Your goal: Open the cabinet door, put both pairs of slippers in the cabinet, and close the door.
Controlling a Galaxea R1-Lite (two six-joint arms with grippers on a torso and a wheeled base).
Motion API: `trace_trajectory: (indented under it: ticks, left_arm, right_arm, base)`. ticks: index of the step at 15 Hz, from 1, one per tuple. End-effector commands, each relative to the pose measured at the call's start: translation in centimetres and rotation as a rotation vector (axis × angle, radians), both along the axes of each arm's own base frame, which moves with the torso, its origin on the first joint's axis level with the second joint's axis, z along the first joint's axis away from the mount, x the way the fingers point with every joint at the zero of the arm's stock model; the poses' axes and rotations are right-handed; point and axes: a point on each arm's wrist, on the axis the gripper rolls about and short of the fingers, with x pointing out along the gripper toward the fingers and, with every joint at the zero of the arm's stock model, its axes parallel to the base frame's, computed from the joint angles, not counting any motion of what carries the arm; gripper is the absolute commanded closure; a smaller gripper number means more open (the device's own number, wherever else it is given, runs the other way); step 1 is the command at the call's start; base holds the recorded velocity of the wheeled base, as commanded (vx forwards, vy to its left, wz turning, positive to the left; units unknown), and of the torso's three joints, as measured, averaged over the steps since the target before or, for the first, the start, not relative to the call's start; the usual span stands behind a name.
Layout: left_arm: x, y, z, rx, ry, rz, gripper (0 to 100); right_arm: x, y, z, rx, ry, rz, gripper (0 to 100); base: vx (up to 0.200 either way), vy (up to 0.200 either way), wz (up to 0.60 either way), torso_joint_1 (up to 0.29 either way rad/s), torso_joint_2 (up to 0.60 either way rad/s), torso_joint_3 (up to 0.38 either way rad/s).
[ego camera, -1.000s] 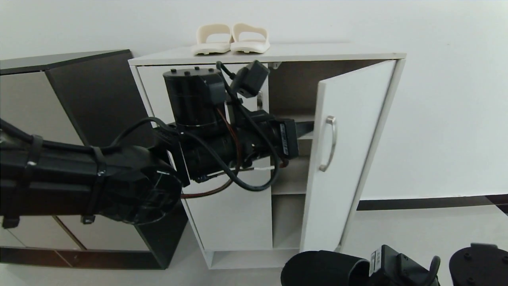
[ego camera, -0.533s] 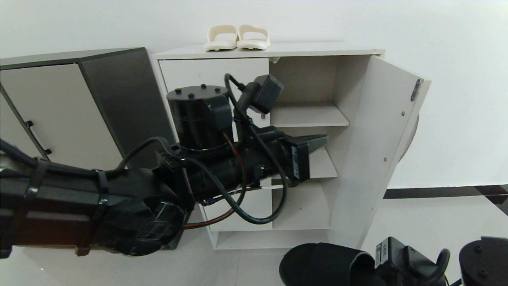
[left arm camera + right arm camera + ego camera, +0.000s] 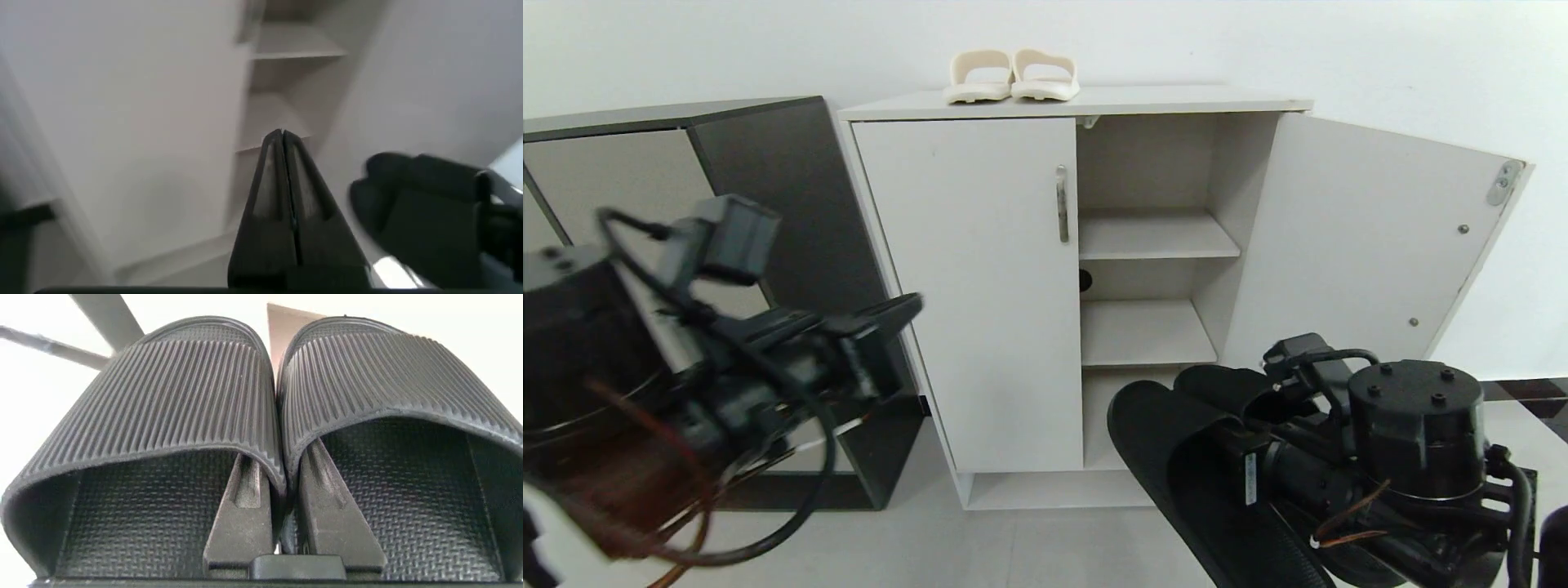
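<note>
White cabinet (image 3: 1176, 102): right door (image 3: 1356, 237) swung wide, left door (image 3: 968, 286) shut.
Cream slippers (image 3: 1011, 76): paired on the cabinet top.
Black slippers (image 3: 1176, 433): side by side, low before the open compartment, adjoining straps clamped by the right hand (image 3: 280, 482).
Left hand (image 3: 283, 143): fingers pressed together, holding nothing, beside the left door.

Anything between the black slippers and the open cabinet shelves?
Nothing. In the head view the stretch from the black slippers to the open shelves is bare; the cabinet door stands aside.
</note>
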Motion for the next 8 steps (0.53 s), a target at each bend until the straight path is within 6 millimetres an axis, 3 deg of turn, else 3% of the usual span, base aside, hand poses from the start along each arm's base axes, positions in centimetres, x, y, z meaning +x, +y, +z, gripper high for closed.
trace_trajectory:
  ticks: [1,2,3,4,6,8]
  left_arm:
    - [-11.5,8.8,-4.4,0.036,0.048,0.459,100]
    - [-12.8,9.3,-5.4,0.042,0.065,0.489,100]
    - [-16.0,10.3,-8.6,0.054,0.096,0.616,100]
    - [-17.6,10.5,-10.5,0.066,0.103,0.704,100]
    - [-19.6,10.4,-13.6,0.074,0.076,0.767,100]
    - [-20.1,10.4,-14.1,0.064,-0.012,0.657,100]
  right_arm:
    - [0.8,0.6,-0.8,-0.027,0.016,-0.02,100]
    - [0.8,0.6,-0.9,-0.03,0.017,-0.024,100]
    - [0.9,0.6,-1.0,-0.035,0.015,-0.039,100]
    - [1.0,0.7,-1.1,-0.037,0.016,-0.04,100]
    - [1.0,0.9,-1.2,-0.032,0.009,-0.037,100]
    - [0.9,0.8,-1.3,-0.033,0.012,-0.037,100]
  base:
    - [0.0,0.0,0.0,0.0,0.0,0.0]
    - [0.0,0.0,0.0,0.0,0.0,0.0]
    - [0.0,0.0,0.0,0.0,0.0,0.0]
    - [0.0,0.0,0.0,0.0,0.0,0.0]
    - [0.0,0.0,0.0,0.0,0.0,0.0]
    - [0.0,0.0,0.0,0.0,0.0,0.0]
